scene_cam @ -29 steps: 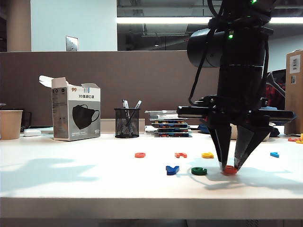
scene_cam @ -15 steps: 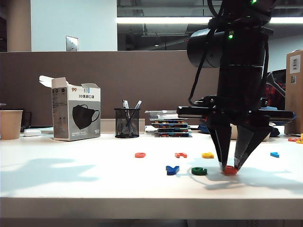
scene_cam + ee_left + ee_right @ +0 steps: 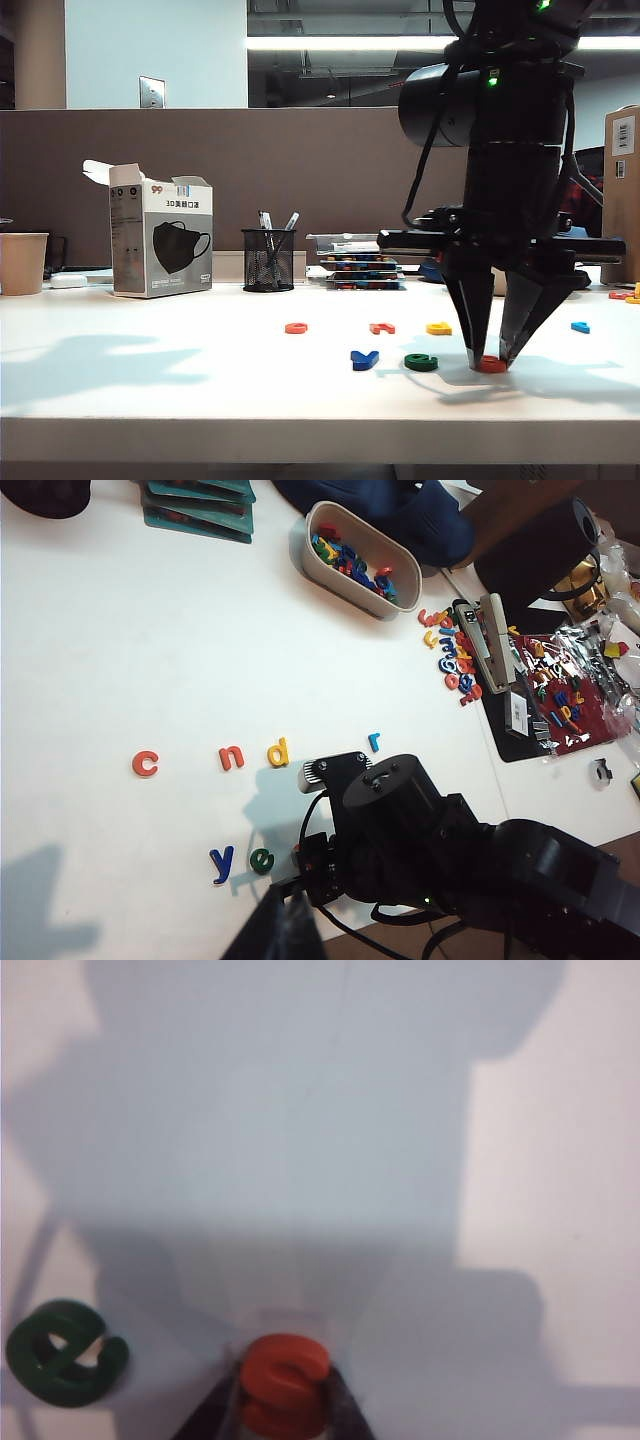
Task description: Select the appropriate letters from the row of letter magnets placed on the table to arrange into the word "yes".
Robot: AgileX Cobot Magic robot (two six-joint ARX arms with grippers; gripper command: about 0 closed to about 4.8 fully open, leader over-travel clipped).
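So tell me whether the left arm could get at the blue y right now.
Probably yes. The blue y lies bare on the table at the row's open end. The right gripper, jaws around the red s, works past the green e, away from it.

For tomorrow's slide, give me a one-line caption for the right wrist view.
Right gripper fingers around the red-orange s on the white table, beside the green e.

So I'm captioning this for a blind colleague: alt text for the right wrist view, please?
The right gripper has a red-orange s between its fingertips, down at the white table. A dark green e lies flat beside it, apart, in the arm's shadow.
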